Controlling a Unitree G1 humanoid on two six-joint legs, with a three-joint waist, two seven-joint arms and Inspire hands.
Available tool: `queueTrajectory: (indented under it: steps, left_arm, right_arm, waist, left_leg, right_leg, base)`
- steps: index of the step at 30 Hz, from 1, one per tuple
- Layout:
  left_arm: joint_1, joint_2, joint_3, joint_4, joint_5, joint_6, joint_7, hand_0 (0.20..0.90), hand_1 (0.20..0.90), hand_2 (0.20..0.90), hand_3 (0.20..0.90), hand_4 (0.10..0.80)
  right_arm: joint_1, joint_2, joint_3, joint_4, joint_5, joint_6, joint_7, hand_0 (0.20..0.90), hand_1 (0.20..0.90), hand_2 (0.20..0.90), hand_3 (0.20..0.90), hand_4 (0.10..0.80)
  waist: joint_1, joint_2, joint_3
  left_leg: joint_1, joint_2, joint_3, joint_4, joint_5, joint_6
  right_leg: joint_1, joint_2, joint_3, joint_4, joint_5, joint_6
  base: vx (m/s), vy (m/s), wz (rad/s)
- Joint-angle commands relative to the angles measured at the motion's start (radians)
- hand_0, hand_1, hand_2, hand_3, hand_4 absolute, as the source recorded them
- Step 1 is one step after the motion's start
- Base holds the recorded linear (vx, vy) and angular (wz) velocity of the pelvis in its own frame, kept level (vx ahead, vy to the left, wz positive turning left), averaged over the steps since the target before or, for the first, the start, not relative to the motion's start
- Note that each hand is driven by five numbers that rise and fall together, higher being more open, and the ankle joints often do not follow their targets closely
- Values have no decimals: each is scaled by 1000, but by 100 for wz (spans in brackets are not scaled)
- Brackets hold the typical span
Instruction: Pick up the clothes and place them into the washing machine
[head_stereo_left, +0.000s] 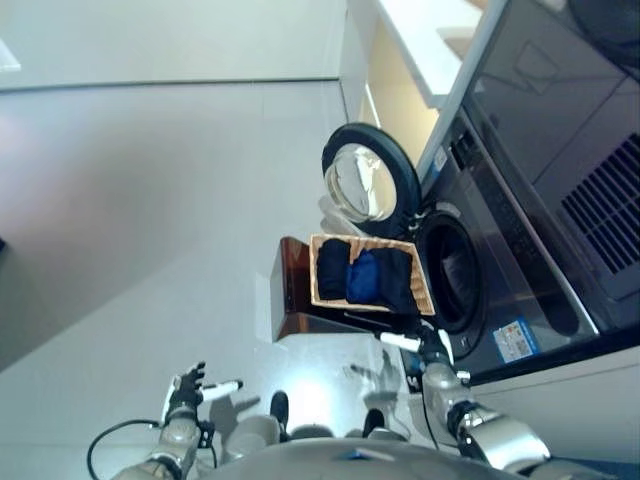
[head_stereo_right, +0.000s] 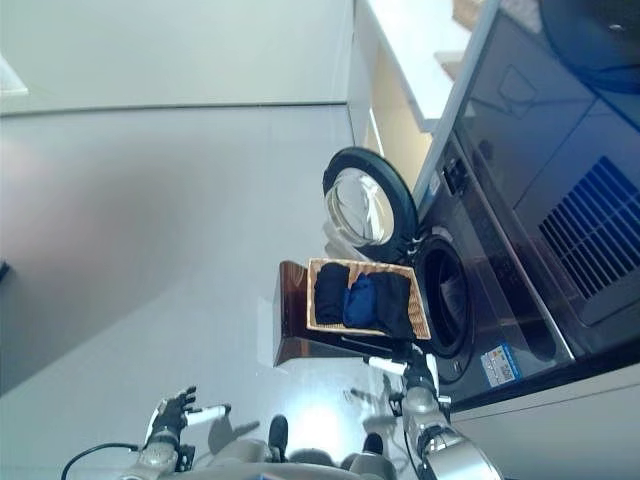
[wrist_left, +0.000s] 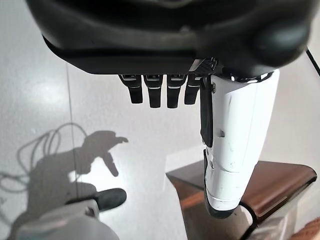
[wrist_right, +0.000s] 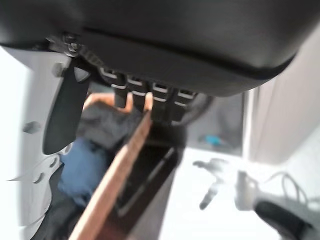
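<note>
A wicker basket (head_stereo_left: 371, 308) holds dark clothes (head_stereo_left: 331, 268) and a blue garment (head_stereo_left: 362, 275). It rests on a brown stool (head_stereo_left: 290, 295) right in front of the washing machine's round drum opening (head_stereo_left: 455, 275), whose glass door (head_stereo_left: 368, 182) is swung wide. My right hand (head_stereo_left: 430, 352) hovers open just short of the basket's near edge. In its wrist view the fingers (wrist_right: 161, 106) are at the basket rim (wrist_right: 120, 170) by a black garment (wrist_right: 82, 170). My left hand (head_stereo_left: 186, 386) hangs open and empty over the floor, well left of the stool (wrist_left: 272, 185).
The dark washing machine front (head_stereo_left: 520, 260) continues into another dark appliance panel with a vent grille (head_stereo_left: 605, 200). A white counter and cabinet (head_stereo_left: 420, 50) stand beyond the open door. Pale floor stretches away to the left of the stool.
</note>
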Motion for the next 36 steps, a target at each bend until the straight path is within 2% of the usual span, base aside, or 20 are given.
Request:
queueTrajectory:
  steps: [1, 6, 8, 12, 18, 23, 24, 36]
  left_arm:
    - [-125, 16, -35, -119, -34, -95, 41, 900, 900, 900, 900, 800]
    - [-128, 29, -77, -244, -47, -111, 41, 900, 900, 900, 900, 800]
    - [-111, 53, -107, -365, -45, -118, 31, 900, 900, 900, 900, 800]
    - [-117, 75, -102, -482, -61, -134, 40, 900, 900, 900, 900, 800]
    - [-111, 87, -75, -632, -81, -151, 56, 900, 900, 900, 900, 800]
    - [-111, 89, -63, -720, -77, -160, 73, 900, 900, 900, 900, 800]
    - [-110, 90, -60, -755, -76, -165, 81, 900, 900, 900, 900, 800]
    - [-105, 101, -51, -902, -53, -182, 117, 900, 900, 900, 900, 800]
  right_arm:
    - [-239, -111, 35, -22, 29, -40, -88, 900, 900, 900, 900, 800]
    - [-411, -188, 57, 24, 25, -29, -130, 900, 900, 900, 900, 800]
    - [-542, -260, 78, 81, 32, -18, -150, 900, 900, 900, 900, 800]
    - [-643, -325, 115, 112, 21, -9, -174, 900, 900, 900, 900, 800]
    - [-730, -386, 160, 163, 2, 6, -194, 900, 900, 900, 900, 800]
    - [-748, -416, 168, 171, -3, 9, -202, 900, 900, 900, 900, 800]
    - [-756, -426, 172, 172, -6, 11, -209, 900, 900, 900, 900, 800]
    - [-764, -460, 184, 199, -31, 27, -233, 900, 900, 900, 900, 800]
  waist:
    - [18, 1, 91]
    - [34, 29, 149]
    - [53, 49, 187]
    - [63, 69, 219]
    - [75, 86, 225]
    - [76, 101, 238]
    - [75, 109, 240]
    - [80, 137, 250]
  left_leg:
    - [-123, 16, -25, 23, 4, -79]
    - [-215, 11, -38, 67, 13, -83]
    - [-274, 8, -38, 111, 3, -88]
    - [-382, 3, -37, 206, -19, -98]
    - [-505, 2, -42, 324, -59, -98]
    - [-550, -3, -42, 353, -79, -91]
    - [-558, -7, -51, 369, -114, -94]
    - [-583, -24, -47, 331, -110, -84]
  right_leg:
    - [-71, -14, -8, -5, 38, -14]
    - [-159, -21, -13, 35, 37, -18]
    - [-217, -28, -11, 77, 24, -19]
    - [-319, -36, -5, 167, -1, -24]
    - [-437, -39, 8, 276, -37, -33]
    - [-490, -42, 20, 312, -52, -35]
    - [-496, -41, 32, 333, -87, -31]
    - [-540, -39, 47, 325, -96, -39]
  base:
    - [-206, -33, 19]
    - [-105, -4, 9]
    - [-82, 9, 8]
    - [-61, 18, 6]
    - [7, 10, 8]
    - [36, 12, 3]
    - [136, 9, -5]
    - [38, 13, 0]
